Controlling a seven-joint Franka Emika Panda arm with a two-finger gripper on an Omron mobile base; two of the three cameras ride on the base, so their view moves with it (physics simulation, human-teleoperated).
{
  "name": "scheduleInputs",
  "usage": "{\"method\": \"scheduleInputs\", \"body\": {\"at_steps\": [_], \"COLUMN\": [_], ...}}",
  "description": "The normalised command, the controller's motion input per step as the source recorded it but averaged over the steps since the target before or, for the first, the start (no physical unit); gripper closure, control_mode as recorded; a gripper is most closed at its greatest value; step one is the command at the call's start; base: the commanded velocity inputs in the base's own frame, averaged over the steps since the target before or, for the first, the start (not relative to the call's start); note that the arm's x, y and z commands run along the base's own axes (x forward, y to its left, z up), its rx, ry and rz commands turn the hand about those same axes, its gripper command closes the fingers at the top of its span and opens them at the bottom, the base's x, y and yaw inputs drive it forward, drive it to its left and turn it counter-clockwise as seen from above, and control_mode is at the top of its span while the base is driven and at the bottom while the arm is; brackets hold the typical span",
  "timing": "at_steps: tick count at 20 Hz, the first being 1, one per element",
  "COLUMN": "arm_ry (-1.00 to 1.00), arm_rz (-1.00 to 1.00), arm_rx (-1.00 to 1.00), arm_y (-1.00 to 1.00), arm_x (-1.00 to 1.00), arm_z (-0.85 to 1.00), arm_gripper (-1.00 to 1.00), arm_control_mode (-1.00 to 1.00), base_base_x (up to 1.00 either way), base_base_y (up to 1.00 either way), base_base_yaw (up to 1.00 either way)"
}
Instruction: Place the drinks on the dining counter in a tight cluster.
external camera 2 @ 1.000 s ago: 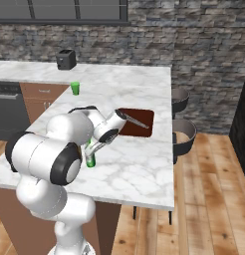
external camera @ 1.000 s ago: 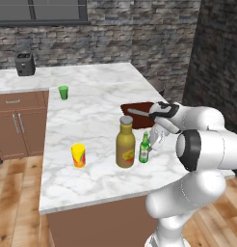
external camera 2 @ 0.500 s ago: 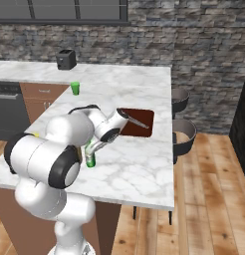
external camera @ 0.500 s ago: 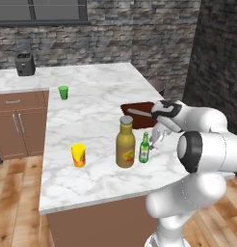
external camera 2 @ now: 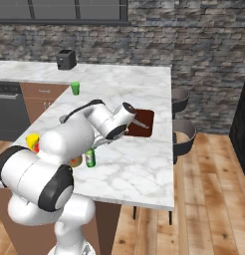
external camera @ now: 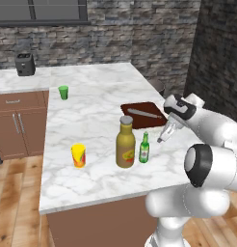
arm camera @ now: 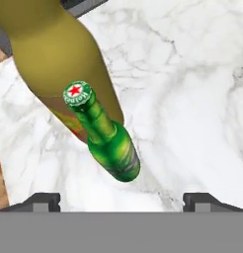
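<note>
On the dining counter the big mustard-amber bottle stands upright with the slim green bottle close beside it on the right, a narrow gap between them. My gripper hovers just right of and above the green bottle, open and empty. In the hand view the green bottle with its red-star cap stands free between and beyond my fingertips, and the mustard bottle rises behind it. From the right base view the green bottle shows under my forearm.
A dark red cutting board with a knife lies just behind my hand. A yellow can stands left of the bottles, a green cup farther back, a toaster on the rear worktop. Two stools flank the counter's right edge.
My gripper has drawn back slightly up and to the right, away from the green bottle, with its jaws a touch wider. Both bottles stay where they were.
</note>
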Motion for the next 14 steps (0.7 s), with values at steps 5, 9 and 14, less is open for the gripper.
{"method": "scheduleInputs", "body": {"at_steps": [5, 9, 14], "arm_ry": [0.15, 0.13, 0.06], "arm_rz": [-0.37, -0.32, -0.27], "arm_rx": [-0.04, -0.07, -0.05], "arm_y": [-0.01, -0.01, 0.00], "arm_x": [-0.36, -0.46, -0.73], "arm_z": [0.59, 0.61, 0.64], "arm_gripper": [-1.00, -1.00, -1.00], "arm_control_mode": [-1.00, -1.00, -1.00], "base_base_x": [0.00, 0.00, 0.00], "base_base_y": [0.00, 0.00, 0.00], "base_base_yaw": [0.00, 0.00, 0.00]}}
